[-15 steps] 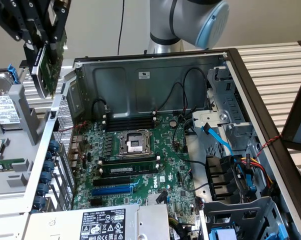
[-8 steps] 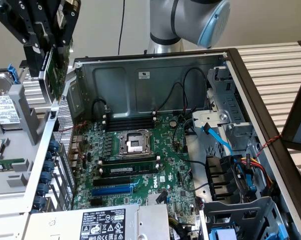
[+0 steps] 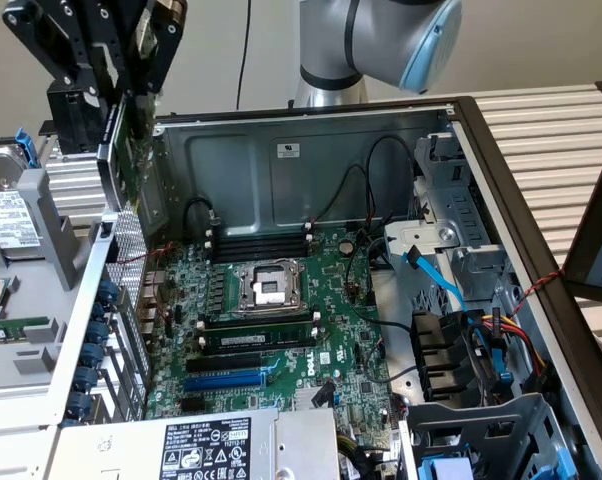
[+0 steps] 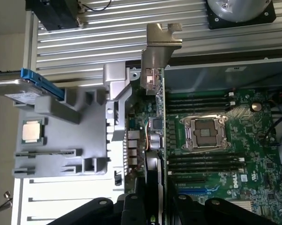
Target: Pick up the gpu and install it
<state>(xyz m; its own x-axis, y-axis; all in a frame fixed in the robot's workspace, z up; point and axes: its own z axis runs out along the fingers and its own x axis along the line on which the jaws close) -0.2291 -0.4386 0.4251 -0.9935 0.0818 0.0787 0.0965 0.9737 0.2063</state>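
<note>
Your gripper (image 4: pixel 152 206) pinches the gpu (image 4: pixel 154 136) mid-carry above the case (image 3: pixel 281 150) edge; seating calls for squaring it over the blue slot (image 3: pixel 224 380).

Bright light glares off the ribbed table (image 4: pixel 99 37) behind the gpu (image 4: pixel 155 126); case interior (image 4: pixel 216 77) dimmer.

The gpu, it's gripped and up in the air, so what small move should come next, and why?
Probably shift the gpu sideways toward the exterior view's right, keeping its height. The fingers hold it upright above the case's perforated rear wall, not yet over the motherboard's blue slot, so lowering it here would likely strike the wall.
</note>
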